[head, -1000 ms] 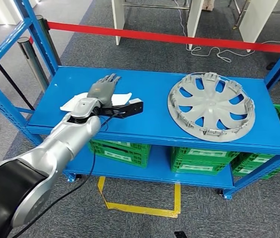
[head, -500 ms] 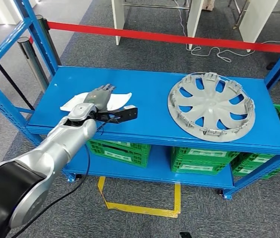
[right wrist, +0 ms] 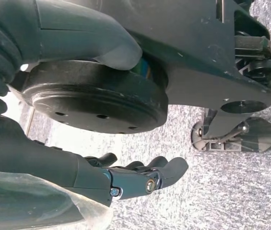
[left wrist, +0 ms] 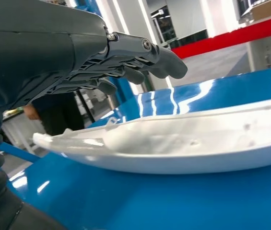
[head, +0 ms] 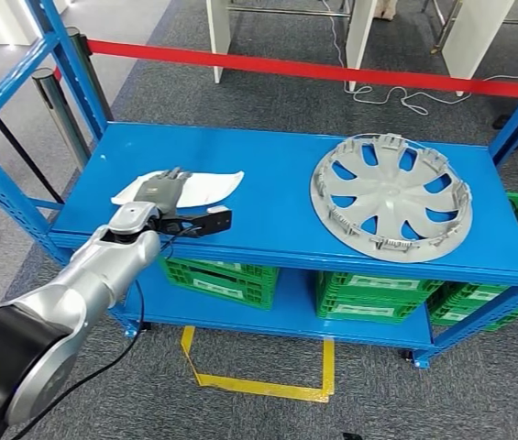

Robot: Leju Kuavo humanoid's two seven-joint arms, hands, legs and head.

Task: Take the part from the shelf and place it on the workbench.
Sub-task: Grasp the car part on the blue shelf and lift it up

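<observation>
At the left of the head view, the left hand [head: 160,191] lies flat over the white part [head: 200,186] on the blue shelf [head: 277,192]. Its wrist view shows more — the fingers [left wrist: 141,57] hover apart, above the part, not touching. The right hand [right wrist: 141,177] hangs with its fingers apart, holding nothing.

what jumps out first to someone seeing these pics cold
Probably the big grey wheel cover lying flat on the right side of the blue shelf. Next comes the silver left arm reaching in from the lower left, its left hand over a curved white part at the shelf's left end, fingers outstretched above it in the wrist view. A red barrier tape crosses the floor behind.
</observation>
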